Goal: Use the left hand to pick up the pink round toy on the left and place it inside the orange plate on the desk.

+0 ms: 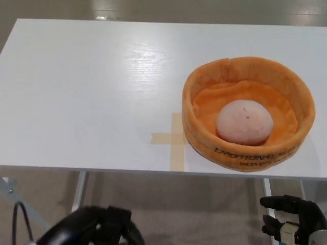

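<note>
While its fingers (pixel 130 232) show only as dark curled shapes at the bottom edge, the left hand (pixel 97 227) hangs below the front edge of the desk (pixel 87 92), holding nothing; whether those fingers are spread or closed cannot be told. At the bottom right corner the right hand (pixel 292 217) also sits below the desk, its fingers (pixel 273 202) curled with small gaps between them and nothing in them.

Up on the desk, the pink ball (pixel 244 122) rests in the middle of the orange plate (pixel 204 81), a soft bowl with a raised rim and dark lettering on its front wall. Just left of the plate, touching its base, a cross of tan tape (pixel 171 138) is stuck to the white surface.
</note>
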Robot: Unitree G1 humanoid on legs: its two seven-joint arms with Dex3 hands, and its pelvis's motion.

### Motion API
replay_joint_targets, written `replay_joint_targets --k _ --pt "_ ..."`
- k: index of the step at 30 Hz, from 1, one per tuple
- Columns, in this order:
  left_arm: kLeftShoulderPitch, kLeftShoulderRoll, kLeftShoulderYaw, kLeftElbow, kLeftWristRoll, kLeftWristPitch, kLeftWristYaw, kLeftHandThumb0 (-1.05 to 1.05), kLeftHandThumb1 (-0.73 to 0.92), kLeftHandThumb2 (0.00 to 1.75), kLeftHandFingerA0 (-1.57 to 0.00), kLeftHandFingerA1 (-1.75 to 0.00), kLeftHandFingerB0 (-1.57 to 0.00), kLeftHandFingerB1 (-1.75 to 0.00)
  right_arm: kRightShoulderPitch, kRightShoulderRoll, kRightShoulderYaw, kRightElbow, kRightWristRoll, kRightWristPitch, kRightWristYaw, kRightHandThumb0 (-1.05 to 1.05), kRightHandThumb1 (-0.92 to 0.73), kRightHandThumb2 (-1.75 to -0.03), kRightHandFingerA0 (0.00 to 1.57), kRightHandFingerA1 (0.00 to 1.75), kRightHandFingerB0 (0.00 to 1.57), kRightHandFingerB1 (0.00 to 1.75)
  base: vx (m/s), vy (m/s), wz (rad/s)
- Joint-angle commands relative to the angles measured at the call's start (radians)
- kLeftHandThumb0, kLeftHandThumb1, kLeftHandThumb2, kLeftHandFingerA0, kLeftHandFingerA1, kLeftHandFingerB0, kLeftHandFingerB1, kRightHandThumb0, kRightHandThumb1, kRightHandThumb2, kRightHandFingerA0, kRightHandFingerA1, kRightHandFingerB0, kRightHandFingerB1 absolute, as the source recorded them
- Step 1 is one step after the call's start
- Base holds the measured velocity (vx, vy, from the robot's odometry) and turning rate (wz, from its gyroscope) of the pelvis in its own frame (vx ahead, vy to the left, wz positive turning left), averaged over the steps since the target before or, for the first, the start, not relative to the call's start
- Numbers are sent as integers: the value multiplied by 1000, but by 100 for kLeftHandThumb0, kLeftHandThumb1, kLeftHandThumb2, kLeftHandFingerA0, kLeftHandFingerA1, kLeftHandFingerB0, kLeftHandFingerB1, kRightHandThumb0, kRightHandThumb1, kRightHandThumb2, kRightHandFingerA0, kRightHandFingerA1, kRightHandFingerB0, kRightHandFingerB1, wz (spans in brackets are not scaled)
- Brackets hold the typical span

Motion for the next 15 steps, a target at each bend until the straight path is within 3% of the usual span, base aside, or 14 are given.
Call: replay_joint_targets --k 1,4,5,15 --pt "-69 -36 -15 303 195 -136 143 -9 76 77 -78 -130 -78 -95 25 -11 -4 11 7 0 5 -22 -60 -57 81 56 73 53 0 0 0" --pt "-125 -49 -16 419 235 -179 205 -8 75 80 -81 -126 -81 -93 24 -10 -4 11 6 -1 2 -22 -61 -57 81 57 72 53 0 0 0" --pt "-169 -61 -16 486 251 -134 253 -13 77 75 -82 -121 -82 -94 22 -9 -3 12 6 3 2 -21 -61 -57 81 57 71 52 0 0 0" --pt "-356 -136 49 832 221 -86 394 -13 75 79 -92 -128 -88 -101 24 -9 7 13 -2 8 -2 -23 -61 -58 81 55 71 50 0 0 0"
